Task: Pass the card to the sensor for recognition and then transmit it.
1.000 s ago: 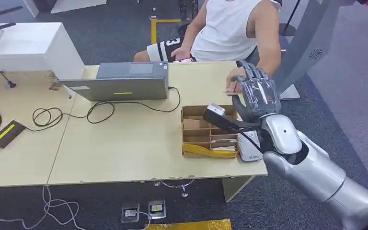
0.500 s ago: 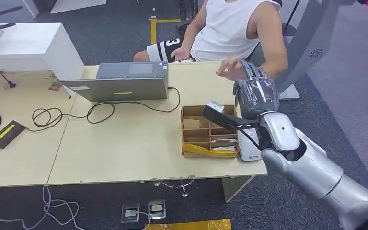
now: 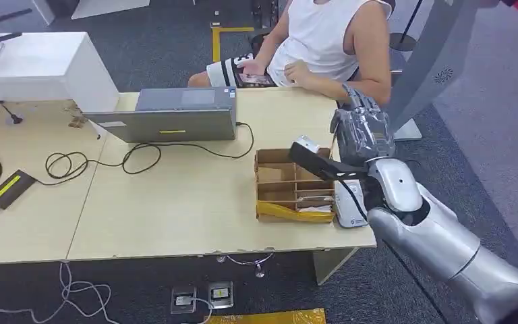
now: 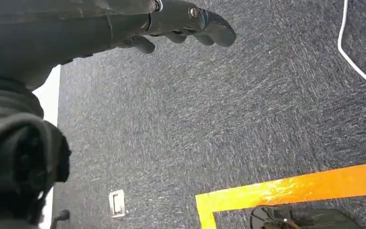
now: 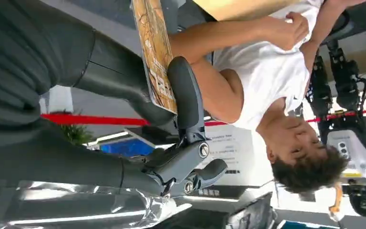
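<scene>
My right hand (image 3: 363, 131) is raised over the table's right end, with its back toward me and the wrist camera reaching out over the cardboard box (image 3: 293, 185). In the right wrist view the thumb (image 5: 186, 95) and the loosely bent fingers (image 5: 195, 172) hold a yellow-brown patterned card between them. A white flat sensor (image 3: 351, 208) lies on the table beside the box, partly under my right wrist. The seated person holds a fist (image 3: 297, 67) at the chest. My left hand (image 4: 181, 21) hangs over the carpet, holding nothing.
A grey laptop (image 3: 175, 115) with black cables sits mid-table, and a black adapter (image 3: 10, 185) lies at the left. A white cabinet (image 3: 37, 64) stands at the back left and a grey pillar (image 3: 432, 61) at the right. The yellow-brown patterned card (image 5: 155, 52) runs beside my thumb.
The person's hand, which was next to my right fingers, has lifted away and drawn back to the chest. My right fingers have bent forward a little; the arm has barely moved.
</scene>
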Tool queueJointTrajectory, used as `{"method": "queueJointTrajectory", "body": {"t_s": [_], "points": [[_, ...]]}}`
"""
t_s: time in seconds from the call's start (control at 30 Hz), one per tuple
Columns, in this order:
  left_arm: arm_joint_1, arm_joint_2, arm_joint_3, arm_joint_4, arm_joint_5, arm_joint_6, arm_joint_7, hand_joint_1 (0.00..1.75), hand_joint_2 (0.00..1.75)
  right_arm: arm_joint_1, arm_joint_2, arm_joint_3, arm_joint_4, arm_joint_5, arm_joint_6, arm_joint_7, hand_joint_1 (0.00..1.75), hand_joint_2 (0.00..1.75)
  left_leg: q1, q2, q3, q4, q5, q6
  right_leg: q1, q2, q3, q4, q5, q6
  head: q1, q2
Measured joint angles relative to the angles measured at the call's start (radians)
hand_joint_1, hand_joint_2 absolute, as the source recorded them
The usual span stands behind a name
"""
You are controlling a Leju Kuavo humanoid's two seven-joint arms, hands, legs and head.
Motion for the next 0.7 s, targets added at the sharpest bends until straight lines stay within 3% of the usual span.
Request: {"method": "queueJointTrajectory", "body": {"t_s": [0.33, 0.7], "points": [[0.012, 0.0, 0.0, 0.0, 0.041, 0.015, -0.012, 0.0, 0.0, 0.172, -0.058, -0.139, -0.043, -0.067, -0.197, 0.028, 1.75, 1.75, 0.0, 0.002, 0.0, 0.0, -0.001, 0.0, 0.0, 0.0, 0.0, -0.001, 0.0, 0.0, 0.0, 0.0], [0.018, -0.002, 0.0, 0.0, 0.069, 0.022, -0.023, 0.0, 0.0, 0.333, -0.101, -0.281, -0.049, -0.096, -0.222, 0.017, 1.75, 1.75, 0.0, 0.004, 0.001, 0.0, -0.001, -0.001, 0.0, 0.003, 0.0, -0.001, 0.0, 0.0, 0.0, 0.0]]}}
